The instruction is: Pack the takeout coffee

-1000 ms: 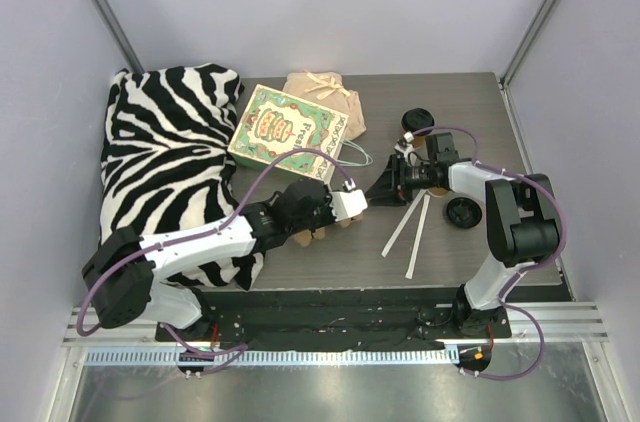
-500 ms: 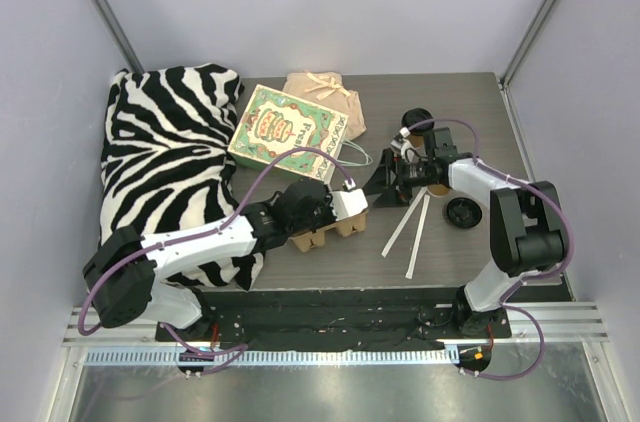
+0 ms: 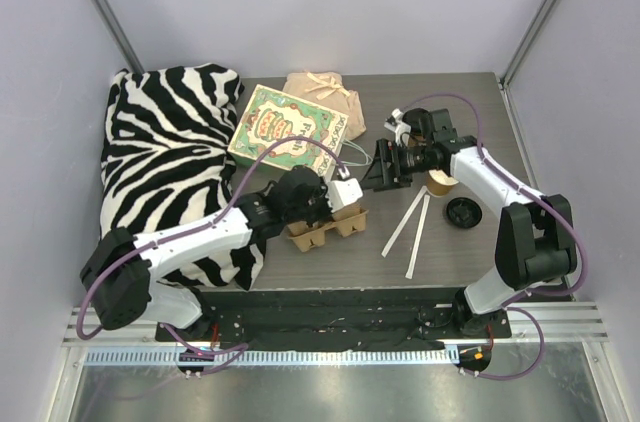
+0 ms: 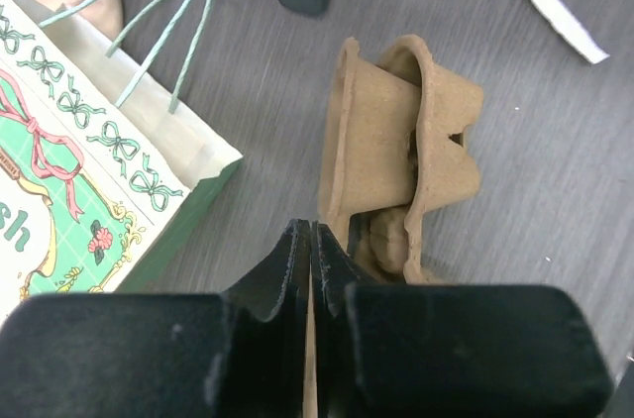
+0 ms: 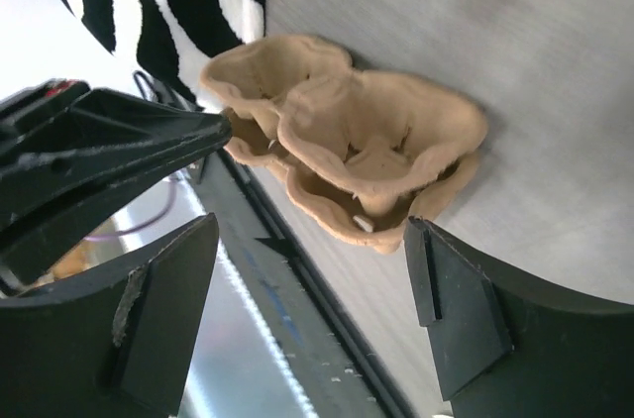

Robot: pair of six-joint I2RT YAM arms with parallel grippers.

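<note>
My left arm (image 3: 195,240) and right arm (image 3: 492,180) are white with black joints. Behind each claw, purple cables (image 3: 262,164) loop. My left claw (image 4: 311,235) and right claw (image 5: 312,240) have matte black wedge fingers.

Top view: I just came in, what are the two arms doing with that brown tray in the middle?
The left pincer is shut on one edge of the brown pulp cup carrier, which is held up above the table beside the printed paper bag. The right pincer hangs open close to the carrier, facing it and holding nothing. An open brown cup and a loose black lid sit near the right arm. No cup is in the carrier yet.
</note>
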